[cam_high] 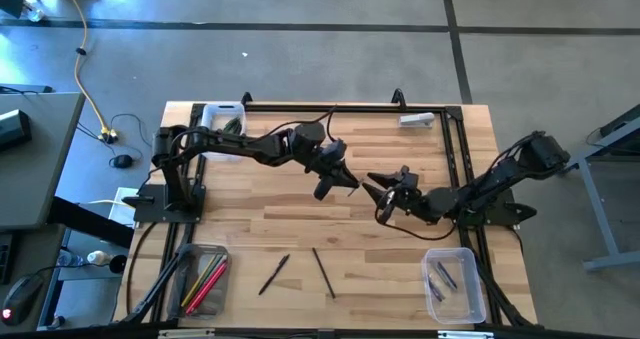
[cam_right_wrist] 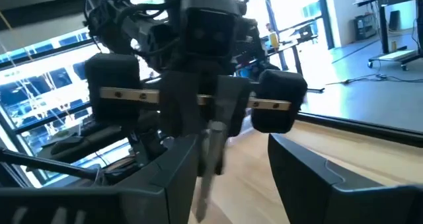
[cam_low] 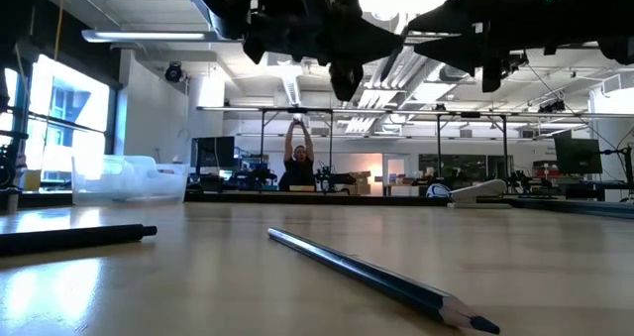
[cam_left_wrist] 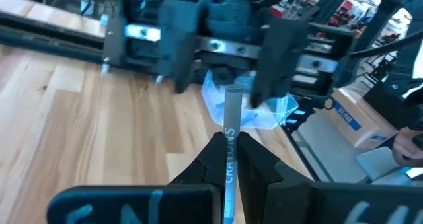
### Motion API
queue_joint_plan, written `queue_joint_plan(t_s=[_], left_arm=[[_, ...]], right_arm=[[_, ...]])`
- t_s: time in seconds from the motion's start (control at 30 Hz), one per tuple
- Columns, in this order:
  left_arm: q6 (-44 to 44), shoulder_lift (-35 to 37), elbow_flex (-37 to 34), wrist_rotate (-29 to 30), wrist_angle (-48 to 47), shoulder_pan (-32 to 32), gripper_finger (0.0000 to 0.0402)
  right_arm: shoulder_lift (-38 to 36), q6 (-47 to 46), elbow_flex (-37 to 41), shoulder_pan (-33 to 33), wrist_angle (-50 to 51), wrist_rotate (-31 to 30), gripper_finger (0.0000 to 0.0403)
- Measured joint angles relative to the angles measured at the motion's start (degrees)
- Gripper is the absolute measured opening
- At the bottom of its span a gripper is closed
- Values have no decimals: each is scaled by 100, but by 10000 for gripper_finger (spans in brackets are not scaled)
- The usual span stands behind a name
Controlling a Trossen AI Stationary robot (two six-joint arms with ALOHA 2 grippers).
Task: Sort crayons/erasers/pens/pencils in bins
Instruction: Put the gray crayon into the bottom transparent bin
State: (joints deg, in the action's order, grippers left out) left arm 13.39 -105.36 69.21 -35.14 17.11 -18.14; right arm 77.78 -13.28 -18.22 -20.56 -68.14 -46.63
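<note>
Above the middle of the table my left gripper (cam_high: 340, 179) is shut on a grey crayon (cam_left_wrist: 231, 118) with a printed wrapper. Facing it from the right, my right gripper (cam_high: 378, 197) is open; its fingers (cam_left_wrist: 175, 52) stand wide on either side of the crayon's free end without touching it. A dark pencil (cam_high: 322, 272) and a black pen (cam_high: 274, 274) lie flat on the table near the front. One bin (cam_high: 200, 279) at the near left holds red, yellow and green sticks. Another bin (cam_high: 455, 284) at the near right holds grey ones, and a third bin (cam_high: 222, 119) stands far left. My left gripper pinches the crayon's wrapped shaft (cam_left_wrist: 229, 159) between its two fingers. The crayon lies across the fingers, and its free end (cam_left_wrist: 232, 95) sticks out above the tips. It is nearly upright and lifted clear of the table.
A small white object (cam_high: 417, 120) lies near the far right of the table. A black frame rail (cam_high: 455, 169) runs along the table's right side. In the low view a person stands in the room beyond the table.
</note>
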Motion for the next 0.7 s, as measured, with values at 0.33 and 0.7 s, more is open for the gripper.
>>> queue_joint_plan(t_s=[0.33, 0.7], left_arm=[[88, 0, 0, 59, 299, 217, 5], [214, -1, 0, 94, 543, 257, 5]], right_arm=[[0, -122, -157, 240, -9, 815, 174], [2, 74, -363, 291, 79, 1006, 50]])
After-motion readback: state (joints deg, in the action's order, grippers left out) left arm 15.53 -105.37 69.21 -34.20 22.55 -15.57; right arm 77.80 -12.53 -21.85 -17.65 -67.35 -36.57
